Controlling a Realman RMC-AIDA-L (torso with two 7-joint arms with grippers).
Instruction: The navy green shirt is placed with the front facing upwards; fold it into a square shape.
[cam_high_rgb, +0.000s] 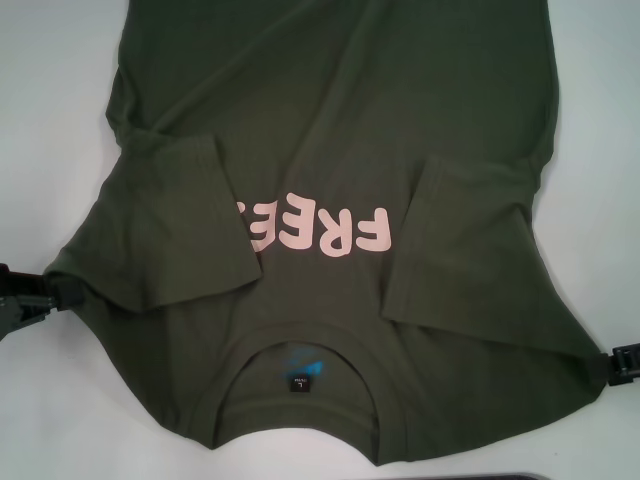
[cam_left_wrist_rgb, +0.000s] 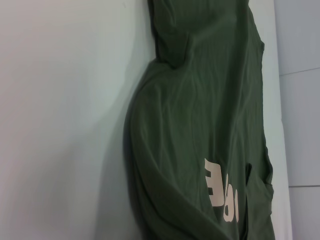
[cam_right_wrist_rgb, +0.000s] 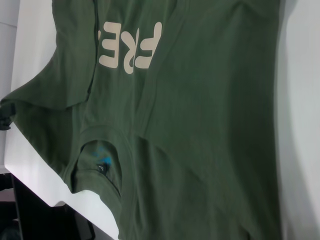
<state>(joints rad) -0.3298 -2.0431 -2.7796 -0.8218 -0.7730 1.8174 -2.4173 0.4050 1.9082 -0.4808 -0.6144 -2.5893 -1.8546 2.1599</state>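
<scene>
The navy green shirt (cam_high_rgb: 330, 130) lies front up on the white table, its collar (cam_high_rgb: 300, 350) nearest me and the cream "FREE" lettering (cam_high_rgb: 320, 232) partly covered. Both short sleeves are folded inward over the chest, one (cam_high_rgb: 190, 220) on the left and one (cam_high_rgb: 450, 240) on the right. My left gripper (cam_high_rgb: 45, 295) is shut on the left shoulder corner at the table's left edge. On the far right, my right gripper (cam_high_rgb: 608, 362) is open at the other shoulder corner. The cloth is drawn to a point at each. The wrist views show parts of the shirt.
White table surface (cam_high_rgb: 50, 100) lies bare on both sides of the shirt. A dark object (cam_high_rgb: 520, 477) peeks in at the near edge. The right wrist view shows the table's near edge with dark floor (cam_right_wrist_rgb: 40, 220) below it.
</scene>
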